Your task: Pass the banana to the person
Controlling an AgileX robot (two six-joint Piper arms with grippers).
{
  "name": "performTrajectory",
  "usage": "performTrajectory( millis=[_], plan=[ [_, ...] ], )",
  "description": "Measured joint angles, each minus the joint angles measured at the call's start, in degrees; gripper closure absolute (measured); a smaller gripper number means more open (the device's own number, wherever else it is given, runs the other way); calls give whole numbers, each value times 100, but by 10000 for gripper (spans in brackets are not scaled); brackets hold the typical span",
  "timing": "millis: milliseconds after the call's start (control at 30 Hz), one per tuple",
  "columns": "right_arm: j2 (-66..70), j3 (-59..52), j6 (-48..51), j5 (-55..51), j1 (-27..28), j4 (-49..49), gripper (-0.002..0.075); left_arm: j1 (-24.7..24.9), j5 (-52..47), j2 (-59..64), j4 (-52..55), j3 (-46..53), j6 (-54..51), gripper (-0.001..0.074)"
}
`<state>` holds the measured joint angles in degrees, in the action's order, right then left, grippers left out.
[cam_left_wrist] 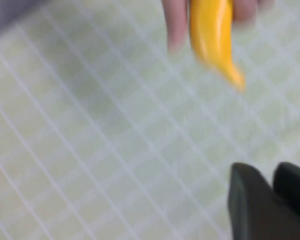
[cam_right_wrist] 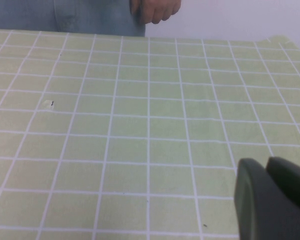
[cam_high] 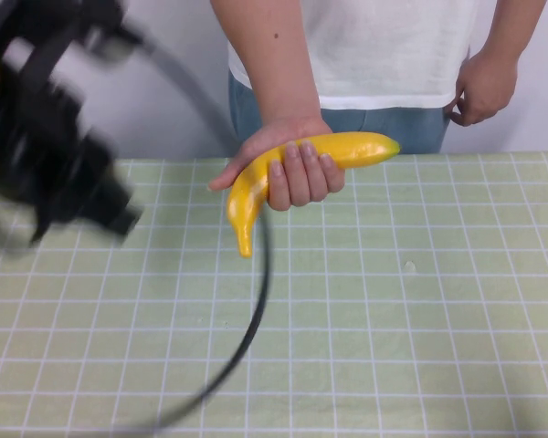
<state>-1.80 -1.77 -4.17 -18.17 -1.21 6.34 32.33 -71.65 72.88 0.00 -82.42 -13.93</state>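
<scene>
Right claw (cam_right_wrist: pixel 270 200) parked low over counter (cam_high: pixel 393 347), apparently pressed together. Left claw (cam_left_wrist: pixel 265 200) at nine o'clock, blurred, seemingly closed, empty. Banana (cam_high: pixel 297 169) gripped at twelve o'clock by person (cam_high: pixel 384 55). Risk: swinging cable (cam_high: pixel 256 310) clipping hand (cam_high: pixel 288 164).

Glossy yellow curved banana (cam_high: pixel 256 187): held in the hand (cam_high: pixel 288 164) of the person in white T-shirt and blue jeans (cam_high: pixel 384 64), above the table's far edge, tapered end pointing down.

Left gripper (cam_high: pixel 73 196): raised at the left, apart from the banana. Right gripper (cam_right_wrist: pixel 270 200): low over the table.
</scene>
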Motion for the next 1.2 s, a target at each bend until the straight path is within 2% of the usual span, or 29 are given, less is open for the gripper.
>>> performTrajectory(
  millis=[133, 300, 433, 667, 1200],
  plan=[
    [0, 0, 0, 0, 0, 0, 733, 0, 0, -940, 0, 1299, 270, 723],
    [0, 0, 0, 0, 0, 0, 733, 0, 150, -2189, -170, 2845, 533, 735],
    [0, 0, 0, 0, 0, 0, 733, 0, 489, -3043, -322, 3549, 744, 736],
    [0, 0, 0, 0, 0, 0, 733, 0, 517, -3826, -322, 3712, 950, 736],
    [0, 0, 0, 0, 0, 0, 733, 0, 684, -3956, -126, 3764, 1009, 736]
  ],
)
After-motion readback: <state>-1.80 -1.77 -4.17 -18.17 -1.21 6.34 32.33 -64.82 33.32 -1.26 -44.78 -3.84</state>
